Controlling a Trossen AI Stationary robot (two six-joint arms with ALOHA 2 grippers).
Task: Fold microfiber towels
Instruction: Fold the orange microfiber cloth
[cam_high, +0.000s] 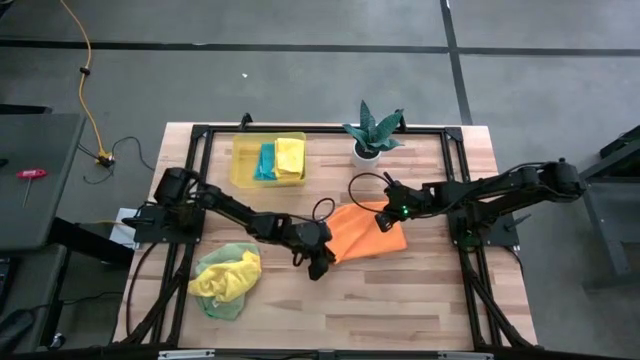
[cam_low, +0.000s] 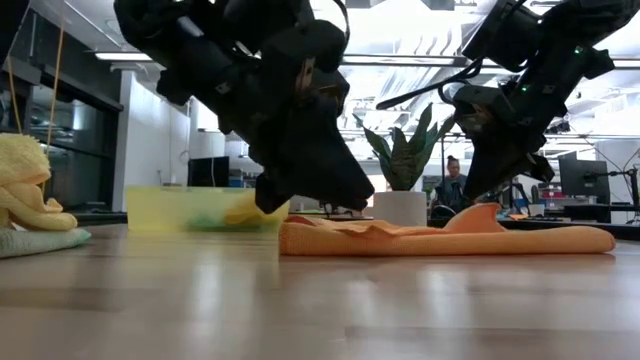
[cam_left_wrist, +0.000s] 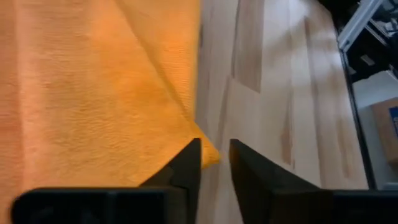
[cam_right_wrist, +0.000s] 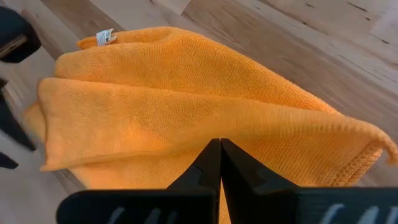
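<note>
So the orange towel (cam_high: 365, 232) is laid out mid-desk (cam_high: 400, 300), partly folded over itself. Just above it is the right gripper (cam_right_wrist: 219, 163), jaws closed tight and empty. The left gripper (cam_left_wrist: 214, 163) is moving at one corner, jaws slightly parted with the orange tip seen between them. A yellow and green towel pile (cam_high: 226, 279) is bunched near the desk's left edge, and more towels are kept in the yellow bin (cam_high: 240, 170) beside the potted plant (cam_high: 372, 132).

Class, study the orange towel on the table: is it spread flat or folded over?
Folded over. The orange towel lies in stacked layers with a doubled edge, and the right gripper is shut and empty above its top layer.
</note>
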